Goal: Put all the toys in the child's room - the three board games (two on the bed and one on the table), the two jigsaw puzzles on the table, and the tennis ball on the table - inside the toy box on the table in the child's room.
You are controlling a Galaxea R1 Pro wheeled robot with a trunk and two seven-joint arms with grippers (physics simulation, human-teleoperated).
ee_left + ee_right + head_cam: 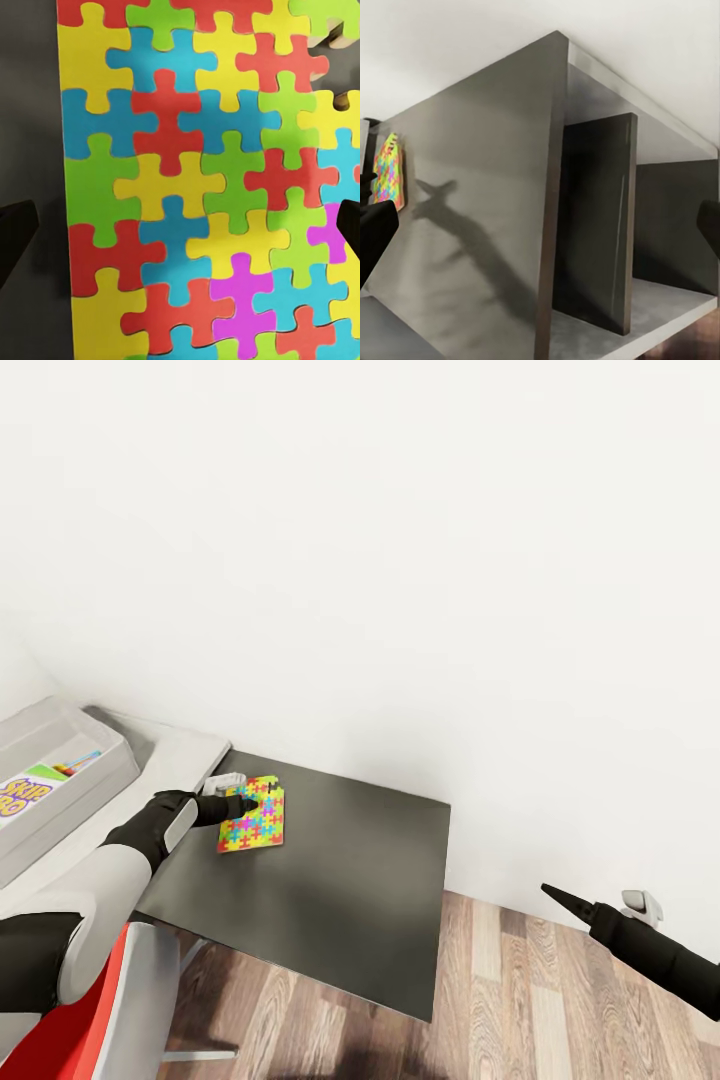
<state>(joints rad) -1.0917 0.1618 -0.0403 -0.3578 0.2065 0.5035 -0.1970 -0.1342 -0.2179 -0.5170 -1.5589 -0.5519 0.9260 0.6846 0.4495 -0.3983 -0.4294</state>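
Jigsaw puzzle [252, 816] lies flat on the dark grey top of a low cabinet [350, 900], near the corner that is closest to the wall and to the table [170, 752]. Your left gripper [243, 805] hangs right over this puzzle, on the side toward the table. In the left wrist view you look straight down on the puzzle [202, 187], and the two dark fingertips [15, 236] stand at opposite edges of the picture with the puzzle between them, so the jaws are apart and hold nothing. Whether the tips already touch the puzzle, I cannot tell.

On the table, at your left, stands the pale grey toy box [60, 745]. Inside it you see a board game [30, 788] with the letters SKIP-BO.

Your right gripper [560, 897] is held out over the wood plank floor [560, 1000], well apart from the cabinet and close to the white wall. In the right wrist view its dark fingertips [376, 229] sit at the two sides of the picture, wide apart, with nothing between them. The same view shows the side of the cabinet [585, 225] with an open shelf, and far off the puzzle [387, 180].
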